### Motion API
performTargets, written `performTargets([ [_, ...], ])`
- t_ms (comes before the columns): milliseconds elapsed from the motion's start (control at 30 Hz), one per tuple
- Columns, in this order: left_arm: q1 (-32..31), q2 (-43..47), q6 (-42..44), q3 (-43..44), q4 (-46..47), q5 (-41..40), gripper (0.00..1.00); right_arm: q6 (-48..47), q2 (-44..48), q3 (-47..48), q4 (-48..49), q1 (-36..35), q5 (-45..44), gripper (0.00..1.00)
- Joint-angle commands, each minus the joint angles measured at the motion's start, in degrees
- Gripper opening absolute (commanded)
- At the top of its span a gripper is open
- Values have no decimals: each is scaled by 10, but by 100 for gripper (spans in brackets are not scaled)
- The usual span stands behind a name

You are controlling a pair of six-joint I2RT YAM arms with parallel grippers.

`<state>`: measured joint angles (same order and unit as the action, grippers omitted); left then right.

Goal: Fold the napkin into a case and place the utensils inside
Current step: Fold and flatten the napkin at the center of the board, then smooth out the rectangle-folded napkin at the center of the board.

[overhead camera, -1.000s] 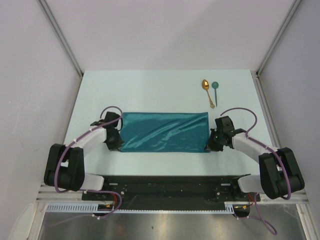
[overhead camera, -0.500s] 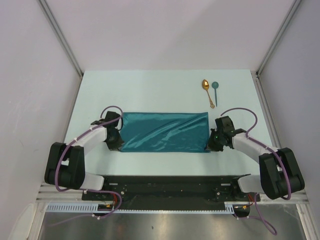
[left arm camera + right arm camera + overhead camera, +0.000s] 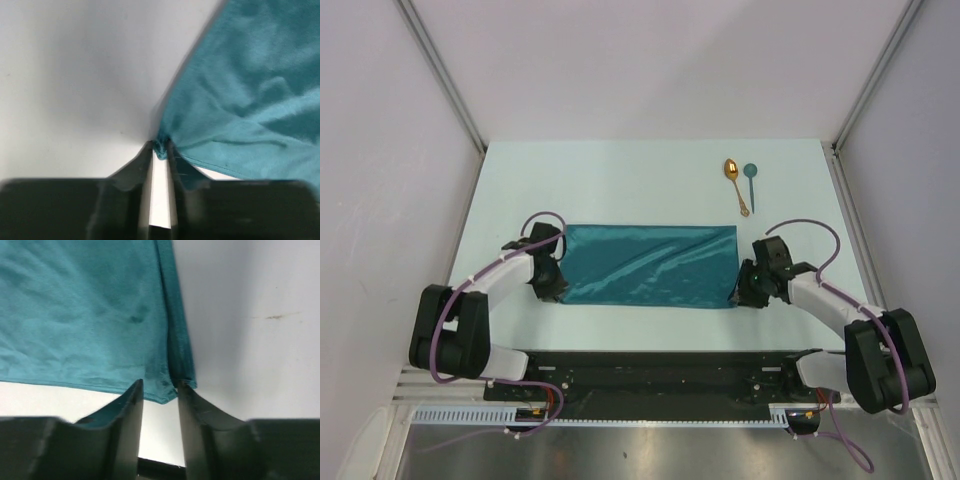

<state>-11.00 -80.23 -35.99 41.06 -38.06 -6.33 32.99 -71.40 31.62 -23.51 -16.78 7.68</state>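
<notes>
The teal napkin (image 3: 648, 265) lies flat on the table as a wide folded rectangle between my two grippers. My left gripper (image 3: 552, 285) is shut on its near left corner; in the left wrist view (image 3: 160, 146) the cloth (image 3: 240, 95) is bunched between the tips. My right gripper (image 3: 745, 291) sits at the near right corner. In the right wrist view (image 3: 160, 385) its jaws stand a little apart, with the cloth corner (image 3: 167, 390) lying loose between the tips. The gold spoon (image 3: 733, 182) and the teal spoon (image 3: 750, 178) lie side by side at the far right, beyond the napkin.
The pale table (image 3: 620, 180) is fenced by grey walls on the left, right and back. The black arm rail (image 3: 650, 365) runs along the near edge.
My right arm has shifted slightly toward the near edge, and the napkin's near right corner has moved a little with it. The left arm has not moved.
</notes>
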Motion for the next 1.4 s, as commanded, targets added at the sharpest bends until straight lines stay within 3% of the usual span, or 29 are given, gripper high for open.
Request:
performTargets([
  [0,-2,22,-4,17,22,-16,34,-11,14,30,-36,1,-55,55],
  [33,-2,48,-4,25,8,-18,47,-19,20,40,-47,2,-64,62],
  [133,-2,84,8,53,-13,-9,70,-40,24,85,-43,15,-76,78],
  [267,-2,116,37,87,25,41,73,-64,-38,161,-30,60,-66,83],
  [400,0,63,61,132,114,150,65,-94,-106,223,-12,79,-70,84],
  [500,2,-34,50,190,163,187,47,-107,-170,282,7,85,-43,77],
  [533,8,-60,48,205,166,195,34,-108,-202,309,11,86,-40,74],
  [600,19,-127,43,247,175,220,23,-112,-228,334,13,89,-46,70],
  [733,24,-177,37,278,194,236,22,-116,-299,387,8,90,-42,53],
  [833,26,-175,42,278,194,230,22,-129,-320,399,7,90,-51,49],
  [900,31,-165,52,265,193,220,24,-135,-329,403,7,93,-43,40],
  [1033,55,-163,65,249,186,226,34,-137,-350,401,25,99,-18,40],
  [1367,70,-158,75,228,186,233,35,-132,-381,425,40,102,-14,29],
])
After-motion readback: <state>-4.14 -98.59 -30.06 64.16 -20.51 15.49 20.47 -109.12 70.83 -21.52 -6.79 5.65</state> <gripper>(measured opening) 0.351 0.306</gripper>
